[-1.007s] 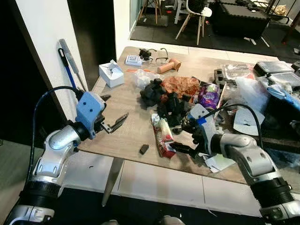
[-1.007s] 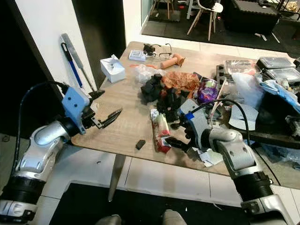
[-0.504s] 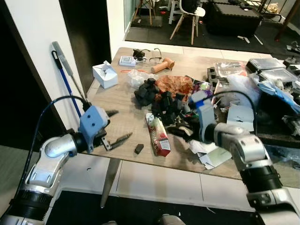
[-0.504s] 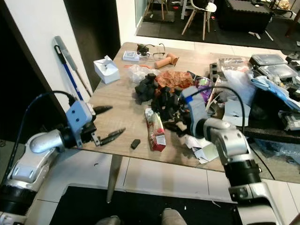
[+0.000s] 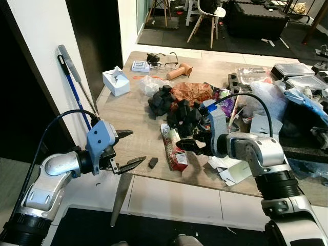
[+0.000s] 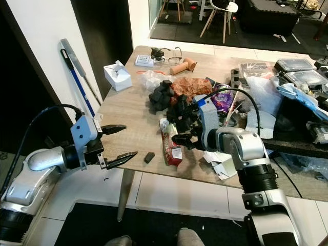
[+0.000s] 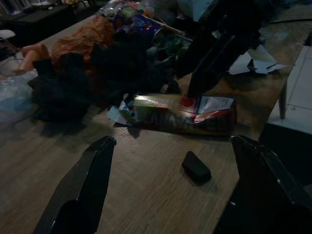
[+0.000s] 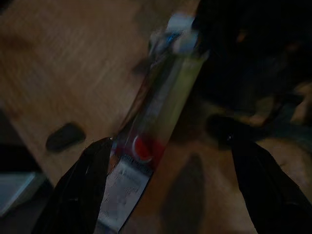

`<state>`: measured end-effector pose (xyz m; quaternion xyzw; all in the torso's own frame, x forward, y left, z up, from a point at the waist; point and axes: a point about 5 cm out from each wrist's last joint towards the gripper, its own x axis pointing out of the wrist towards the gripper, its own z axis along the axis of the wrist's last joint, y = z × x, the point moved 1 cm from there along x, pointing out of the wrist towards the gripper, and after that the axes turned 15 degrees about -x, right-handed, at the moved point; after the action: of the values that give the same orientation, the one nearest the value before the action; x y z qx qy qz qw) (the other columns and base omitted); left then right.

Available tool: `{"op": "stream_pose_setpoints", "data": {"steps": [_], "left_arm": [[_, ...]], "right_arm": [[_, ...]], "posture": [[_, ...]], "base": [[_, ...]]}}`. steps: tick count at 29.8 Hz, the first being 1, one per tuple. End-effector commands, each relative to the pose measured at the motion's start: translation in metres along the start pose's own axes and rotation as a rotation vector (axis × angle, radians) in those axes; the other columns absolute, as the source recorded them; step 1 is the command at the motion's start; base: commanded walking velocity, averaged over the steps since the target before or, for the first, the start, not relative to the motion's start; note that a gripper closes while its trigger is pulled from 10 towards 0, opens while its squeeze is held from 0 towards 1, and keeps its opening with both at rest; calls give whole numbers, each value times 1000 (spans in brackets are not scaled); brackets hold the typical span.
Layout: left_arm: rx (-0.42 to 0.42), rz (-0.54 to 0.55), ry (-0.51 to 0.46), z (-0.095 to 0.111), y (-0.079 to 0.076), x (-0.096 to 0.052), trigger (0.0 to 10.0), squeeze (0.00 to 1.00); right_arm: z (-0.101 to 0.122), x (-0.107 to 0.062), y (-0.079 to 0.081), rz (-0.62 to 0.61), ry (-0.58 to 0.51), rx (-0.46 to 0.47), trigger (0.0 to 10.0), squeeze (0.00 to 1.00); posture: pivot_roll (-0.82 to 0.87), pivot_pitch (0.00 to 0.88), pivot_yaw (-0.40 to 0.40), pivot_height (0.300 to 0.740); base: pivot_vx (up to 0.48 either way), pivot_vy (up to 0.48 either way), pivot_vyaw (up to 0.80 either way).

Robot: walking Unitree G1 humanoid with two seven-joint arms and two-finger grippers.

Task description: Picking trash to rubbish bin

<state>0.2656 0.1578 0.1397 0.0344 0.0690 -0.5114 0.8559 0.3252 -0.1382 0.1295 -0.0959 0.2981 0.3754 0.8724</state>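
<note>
Table: wooden tabletop [image 5: 138,110], heavily cluttered across its middle and right-hand side.
Target trash: box-shaped drink carton [image 5: 174,149], red and green, lying flat near the front edge, long axis running front to back.
Nearby items: small black block [image 5: 152,162] just beside the carton, closer to the front edge; heap of black lumps [image 5: 177,110] touching the carton's far end; crumpled orange wrapper [image 5: 192,92] behind the heap; torn white paper [image 5: 230,171] at the front edge, to the carton's right.
Rubbish bin: none visible.
Right gripper [image 5: 197,144]: fingers spread wide, holding nothing, poised over the carton's near half beside the black heap; the wrist view has the carton lying between the two fingers.
Left gripper [image 5: 128,148]: fingers wide apart, empty, held at the front-left corner of the tabletop, pointed toward the carton and block.
Step in hand (judged): right gripper lining up to close on the carton.
Risk 1: carton is probably slick; a pinch across the thin side may slip out, or skid it toward the front edge and off.
Risk 2: fingers sit close to the black heap; closing could snag a lump, spoil the grip, or drag clutter along.
Risk 3: the small block near the edge could be knocked to the floor by either gripper.
</note>
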Motion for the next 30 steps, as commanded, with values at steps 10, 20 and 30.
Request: {"op": "stream_pose_setpoints", "data": {"steps": [10,20,30], "left_arm": [[-4,-90,8,3,-16,10,10000,0],[-2,-113,-3,7,-21,14,10000,0],[-2,-119,-4,9,-23,14,10000,0]], "right_arm": [[-3,9,3,7,199,-64,10000,0],[-9,10,-1,-8,239,-44,9882,0],[-9,13,2,-6,229,-38,0,0]], "posture": [[-41,0,-61,740],[-42,0,-76,740],[-38,0,-80,740]], "base": [[0,0,0],[0,0,0],[0,0,0]]}}
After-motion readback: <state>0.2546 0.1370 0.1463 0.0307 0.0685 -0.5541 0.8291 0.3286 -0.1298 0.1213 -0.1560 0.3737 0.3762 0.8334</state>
